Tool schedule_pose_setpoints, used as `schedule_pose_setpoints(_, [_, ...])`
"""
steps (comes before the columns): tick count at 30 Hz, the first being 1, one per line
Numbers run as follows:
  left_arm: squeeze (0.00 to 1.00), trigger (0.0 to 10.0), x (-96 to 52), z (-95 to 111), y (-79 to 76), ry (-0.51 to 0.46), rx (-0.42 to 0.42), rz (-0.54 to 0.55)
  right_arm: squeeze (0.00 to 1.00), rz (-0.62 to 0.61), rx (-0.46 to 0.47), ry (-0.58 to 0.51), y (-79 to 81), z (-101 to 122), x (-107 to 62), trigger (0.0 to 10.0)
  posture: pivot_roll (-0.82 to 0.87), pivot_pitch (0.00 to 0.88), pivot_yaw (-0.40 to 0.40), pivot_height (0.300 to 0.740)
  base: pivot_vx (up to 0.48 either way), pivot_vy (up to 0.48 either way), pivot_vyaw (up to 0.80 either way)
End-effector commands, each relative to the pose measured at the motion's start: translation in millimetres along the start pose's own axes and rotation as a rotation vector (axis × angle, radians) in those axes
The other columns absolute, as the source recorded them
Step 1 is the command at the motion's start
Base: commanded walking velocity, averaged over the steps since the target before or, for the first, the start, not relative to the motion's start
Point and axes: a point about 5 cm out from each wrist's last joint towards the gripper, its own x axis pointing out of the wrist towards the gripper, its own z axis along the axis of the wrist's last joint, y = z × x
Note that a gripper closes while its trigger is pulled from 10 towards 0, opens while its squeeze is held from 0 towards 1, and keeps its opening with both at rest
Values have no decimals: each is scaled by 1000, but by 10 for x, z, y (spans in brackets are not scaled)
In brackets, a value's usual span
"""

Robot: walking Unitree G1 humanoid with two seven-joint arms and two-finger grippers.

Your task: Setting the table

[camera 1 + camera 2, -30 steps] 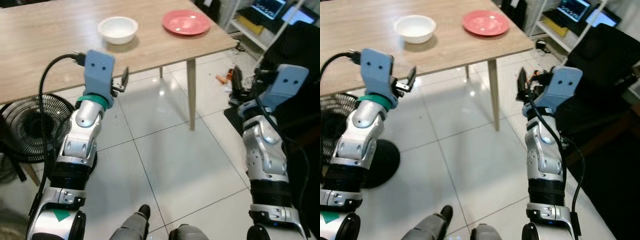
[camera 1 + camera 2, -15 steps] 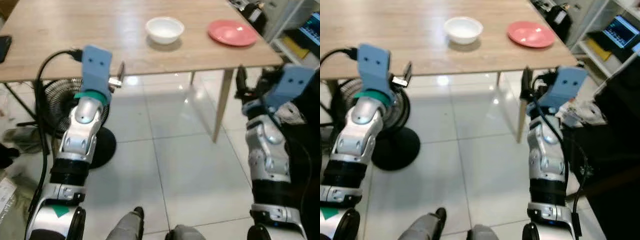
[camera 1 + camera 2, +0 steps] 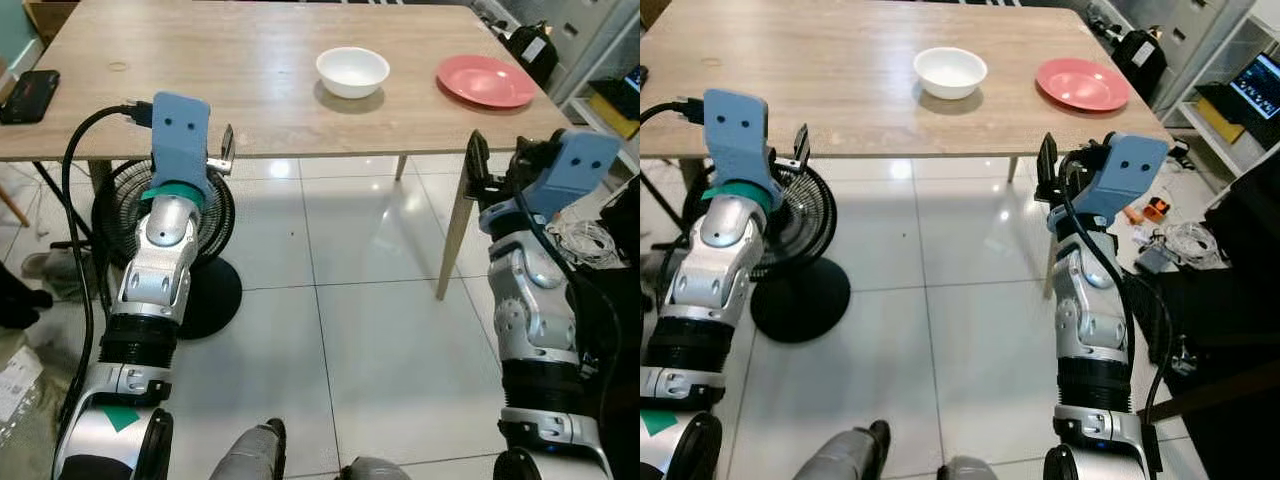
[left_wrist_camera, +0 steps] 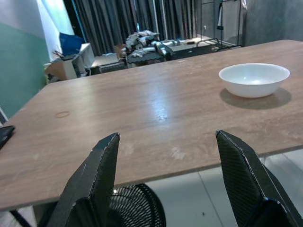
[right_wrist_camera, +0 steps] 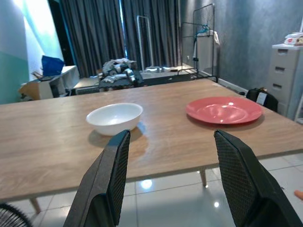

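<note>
A white bowl and a pink plate sit apart on the right half of a long wooden table, the plate near the right end. My left gripper is raised at the table's near edge, left of the bowl. It is open, with nothing between its fingers. My right gripper hovers just before the table's near right corner, above edge height. It is also open and empty, and the bowl and plate lie beyond its fingers.
A black floor fan stands under the table on the left. A black phone lies at the table's left end. A table leg stands close to my right arm. Cables and shelving sit at the right.
The whole view has swung, so the table now lies squarely ahead and more of it shows. Both grippers stay raised and open. Bowl and plate keep their places on the table.
</note>
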Motion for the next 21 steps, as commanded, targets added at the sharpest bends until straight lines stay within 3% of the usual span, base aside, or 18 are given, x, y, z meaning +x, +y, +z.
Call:
schedule_pose_setpoints(1, [0,10000,14,-18,-1,18,12,4,0,-7,13,2,-8,-10,-12,10000,51,8,10,740,461,0,0])
schedule_pose_setpoints(21, [0,10000,31,-16,-1,15,18,-3,0,-46,-10,-14,-58,15,-7,10000,56,6,14,740,462,0,0])
